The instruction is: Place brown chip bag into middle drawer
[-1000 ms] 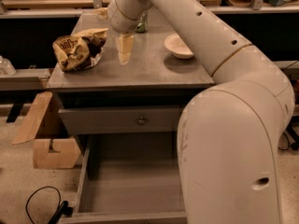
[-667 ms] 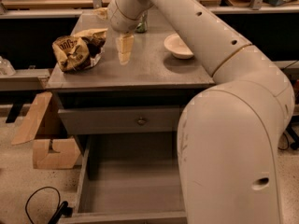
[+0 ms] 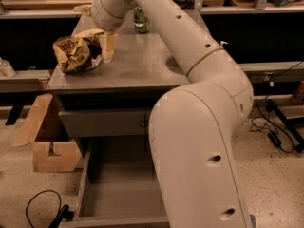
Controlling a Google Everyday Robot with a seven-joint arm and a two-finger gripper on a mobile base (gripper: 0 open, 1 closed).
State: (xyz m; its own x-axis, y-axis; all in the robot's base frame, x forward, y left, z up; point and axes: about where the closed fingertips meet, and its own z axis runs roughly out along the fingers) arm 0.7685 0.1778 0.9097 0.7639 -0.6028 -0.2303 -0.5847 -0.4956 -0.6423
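Gripper (image 3: 108, 45): fully open; sits at 3 o'clock edge of bag (image 3: 76, 53). Drawer (image 3: 118, 194): open, 6 o'clock, nearest. Bag: crumpled, on tabletop (image 3: 137, 65), 10 o'clock, farther. Risk: edge-only pinch on slick foil may slip, dropping bag short of drawer.

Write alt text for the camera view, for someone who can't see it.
A white robot arm reaches over a grey cabinet top, its gripper at the right edge of the crumpled brown chip bag lying there. Below, the middle drawer stands pulled open, partly hidden by the arm; a cardboard box sits on the floor beside it.
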